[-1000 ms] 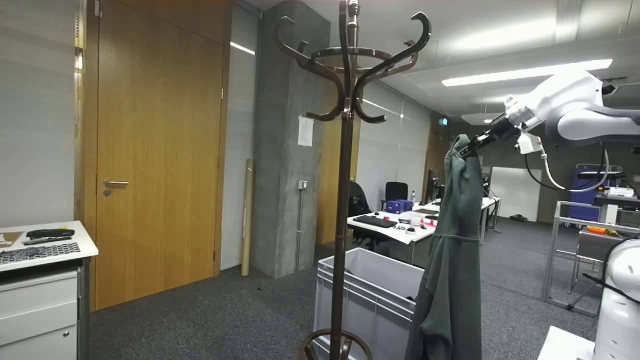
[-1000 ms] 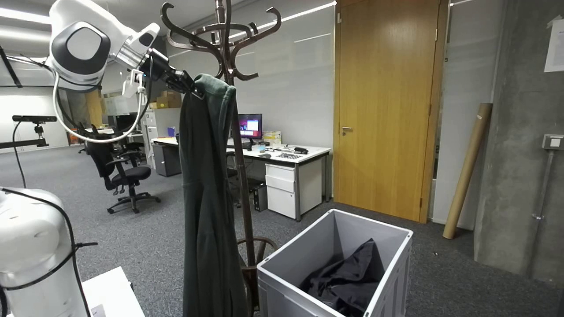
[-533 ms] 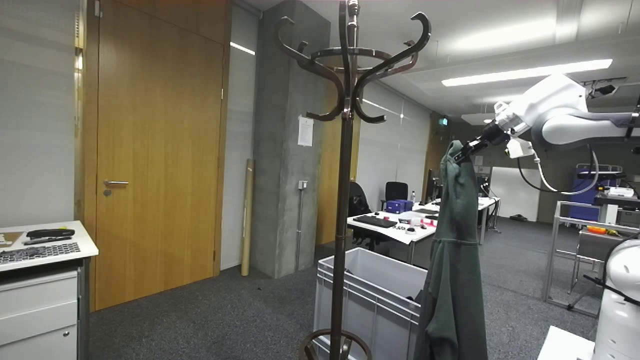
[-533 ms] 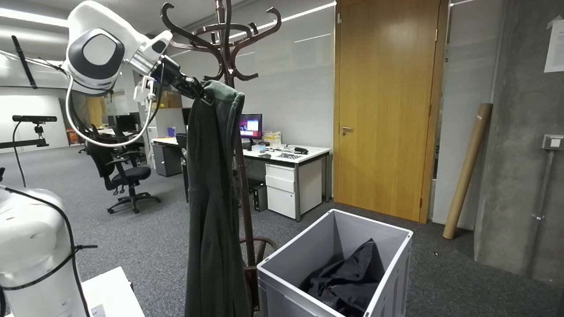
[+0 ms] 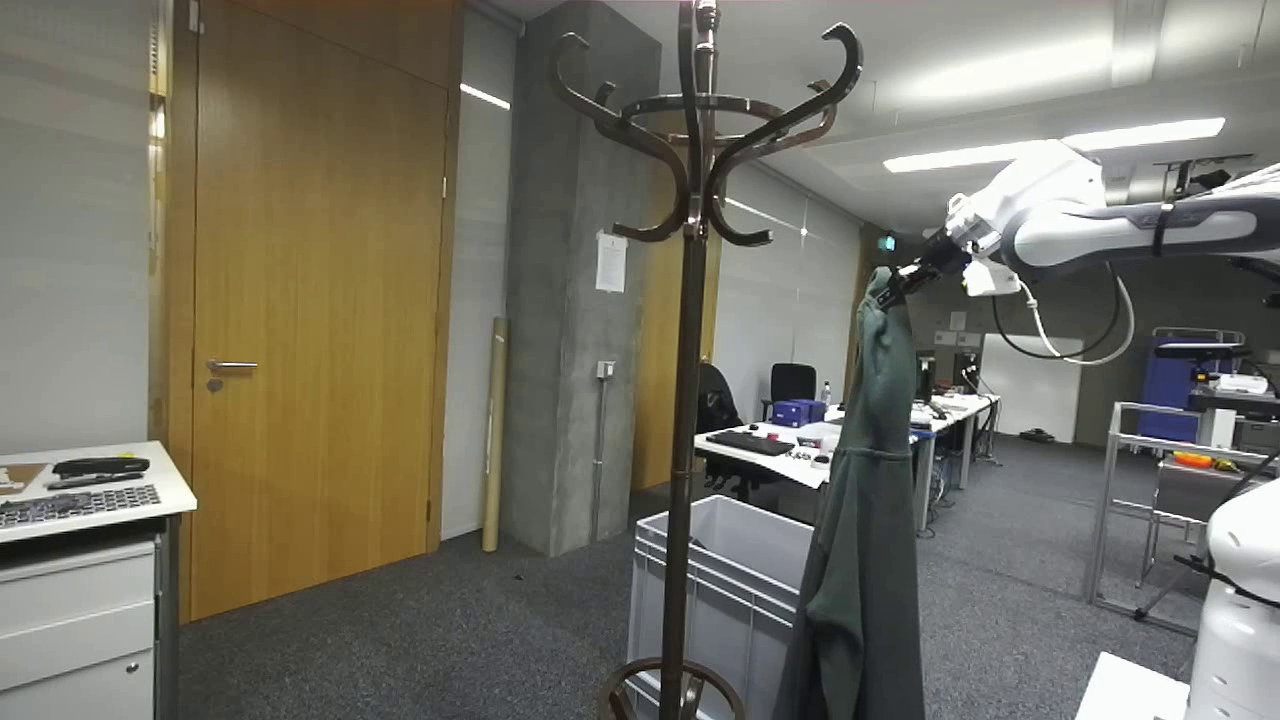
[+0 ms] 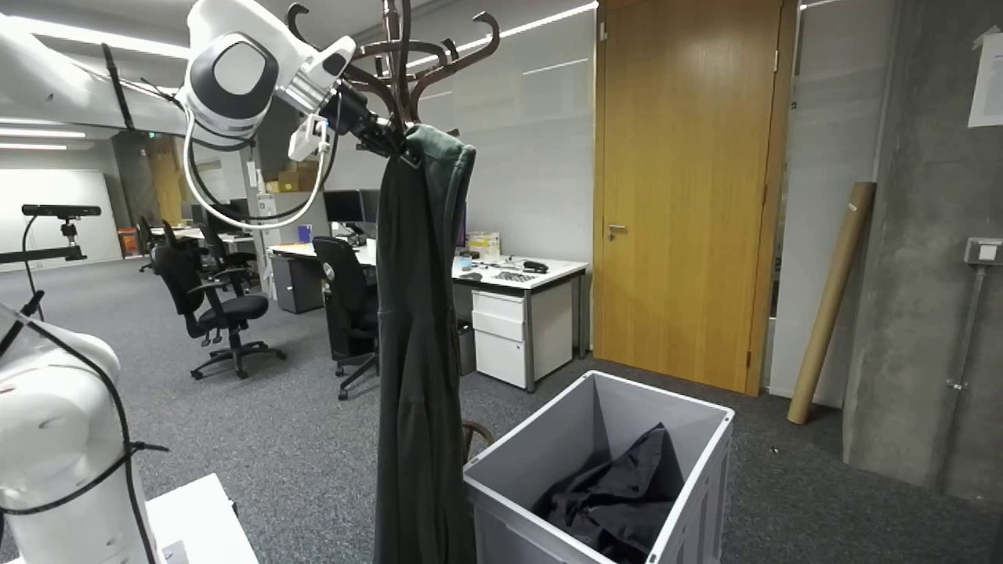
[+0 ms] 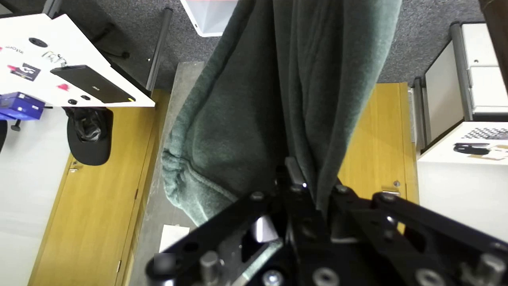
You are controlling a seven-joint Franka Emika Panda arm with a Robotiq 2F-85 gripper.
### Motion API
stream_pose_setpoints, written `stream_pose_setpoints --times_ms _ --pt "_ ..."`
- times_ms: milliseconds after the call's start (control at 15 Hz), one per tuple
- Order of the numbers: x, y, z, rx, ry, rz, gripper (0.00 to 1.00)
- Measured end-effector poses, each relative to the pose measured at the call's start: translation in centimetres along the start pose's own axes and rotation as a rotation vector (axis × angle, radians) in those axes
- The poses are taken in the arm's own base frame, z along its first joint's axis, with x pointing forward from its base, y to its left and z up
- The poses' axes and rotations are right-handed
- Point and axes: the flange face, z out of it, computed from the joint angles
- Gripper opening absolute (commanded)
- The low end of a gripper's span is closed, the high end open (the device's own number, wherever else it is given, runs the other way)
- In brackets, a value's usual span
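Going left to right in an exterior view: white desk [image 5: 172, 480], wooden door [image 5: 320, 330], cardboard tube [image 5: 495, 440], background only. Next up, dark coat stand [image 5: 686, 400] with curved hooks [image 5: 853, 60]. Then grey bin [image 5: 725, 625], just beside the stand, with dark cloth [image 6: 619, 493] lying inside. Then green garment [image 5: 865, 480], hanging long and loose to the right of the stand, apart from it here. At its top, gripper [image 5: 884, 296], clamped on the fabric; can see it pinched between the jaws in the wrist view. Last, white arm [image 5: 1055, 185], reaching in from the right edge.

Status, judging from this: done with grasping, secure by the look of it. Carrying the whole garment by that one pinch, so likely to swing. Can't confirm clearance underneath with the hem out of frame in both exterior views. Not on a hook; only overlapping the stand [image 6: 404, 55] by line of sight in an exterior view. Not in the bin either; can't tell about brushing its corner. Would call it partway: done with gripping and raising, left with setting down and letting go.
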Motion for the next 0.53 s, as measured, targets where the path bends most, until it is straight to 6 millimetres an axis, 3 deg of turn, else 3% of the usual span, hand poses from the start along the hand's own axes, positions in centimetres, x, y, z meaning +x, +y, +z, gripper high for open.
stream_pose_setpoints --times_ms 533 --pt "3.9 3.5 2.0 -0.027 0.003 0.061 0.02"
